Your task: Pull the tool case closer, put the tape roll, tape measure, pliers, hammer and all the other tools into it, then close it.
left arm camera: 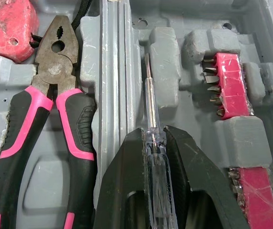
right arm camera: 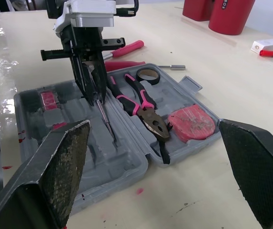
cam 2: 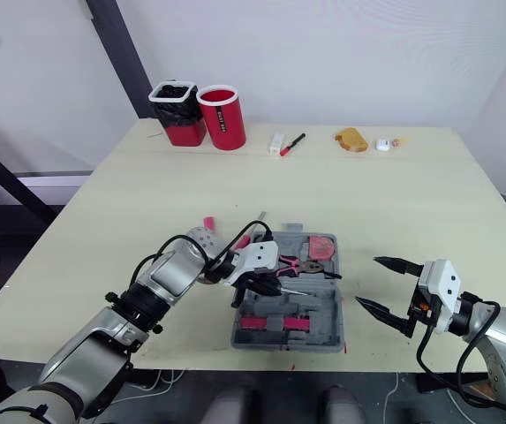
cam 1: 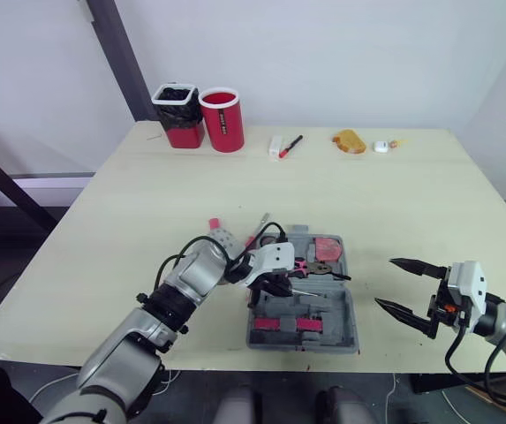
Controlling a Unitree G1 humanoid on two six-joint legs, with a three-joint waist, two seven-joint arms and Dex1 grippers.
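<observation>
The grey tool case (cam 1: 345,318) lies open near the table's front edge. In its far half lie pink-handled pliers (left arm camera: 45,109), a pink tape measure (right arm camera: 192,123) and a black tape roll (right arm camera: 148,74). Red bit holders (left arm camera: 229,86) sit in the near half. My left gripper (cam 1: 275,284) hangs over the case, shut on a clear-handled screwdriver (left arm camera: 148,90) whose thin shaft points down into the case's near half. My right gripper (cam 1: 385,283) stands open to the right of the case, holding nothing. Pink-handled tools (right arm camera: 122,49) lie on the table just left of the case.
At the table's far edge stand a red cup (cam 1: 222,119) and a black-lined red bin (cam 1: 178,115). Further right along that edge lie a white box with a red marker (cam 1: 286,146), an orange object (cam 1: 349,141) and a small white item (cam 1: 381,146).
</observation>
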